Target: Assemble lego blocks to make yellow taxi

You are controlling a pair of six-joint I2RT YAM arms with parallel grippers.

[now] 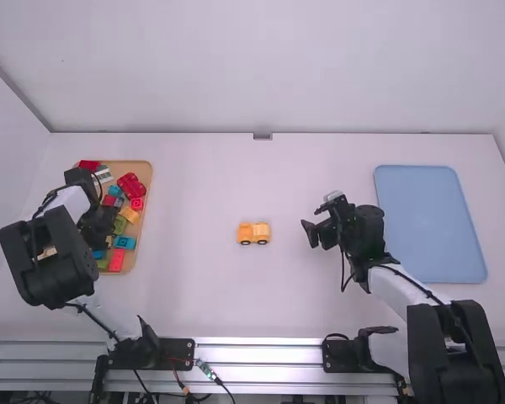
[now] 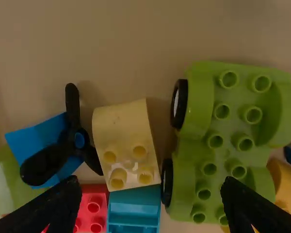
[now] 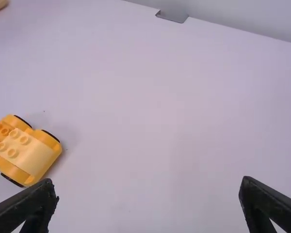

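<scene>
Over the block tray at the table's left side: left gripper, fingers spread apart above the blocks, nothing between them. Right gripper is right of center, fingers also wide apart, nothing held. Yellow car sits between the two, upright on its wheels near mid-table, well apart from the tray and the blue mat; pale sloped piece on one end. Open tabletop either side of the car and behind it, up to the back edge. Mat lies flat, far right, near the right edge.

Under the left gripper: cream sloped block, just beside a green wheeled base; black propeller over a blue block.

White table, smooth; pale back wall, small metal bracket at the rear edge, metal rail along the front.
</scene>
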